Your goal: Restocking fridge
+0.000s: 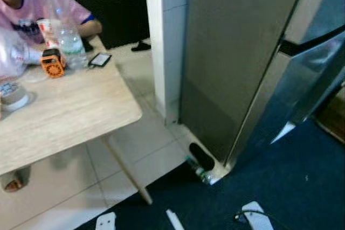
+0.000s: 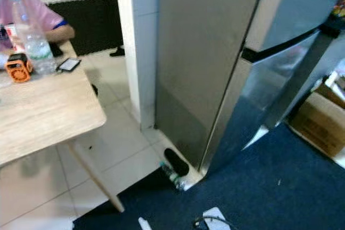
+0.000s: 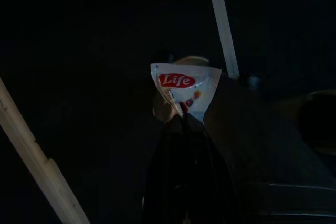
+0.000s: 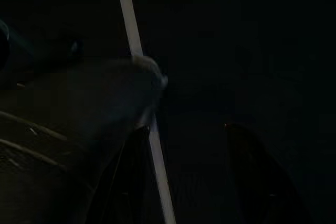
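- In the dark left wrist view, the left pincer (image 3: 181, 121) is closed on a white packet (image 3: 185, 86) printed "Life" — its fingers meet on the lower corner
- The right pincer (image 4: 191, 140) hangs with its fingers wide apart, nothing between them
- The fridge (image 1: 253, 63) stands doors closed beside a white tiled pillar (image 1: 164, 41), on a dark blue carpet (image 1: 302, 187)
- On the desk (image 1: 70, 111) stand a water bottle (image 1: 64, 30) and an orange gadget (image 1: 52, 63) — a person in pink (image 1: 32, 4) sits behind it

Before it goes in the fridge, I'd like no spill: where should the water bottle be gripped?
Probably across the bottle at mid-body, coming level from the near side: it stands upright and round, orange gadget close on its left, person behind.
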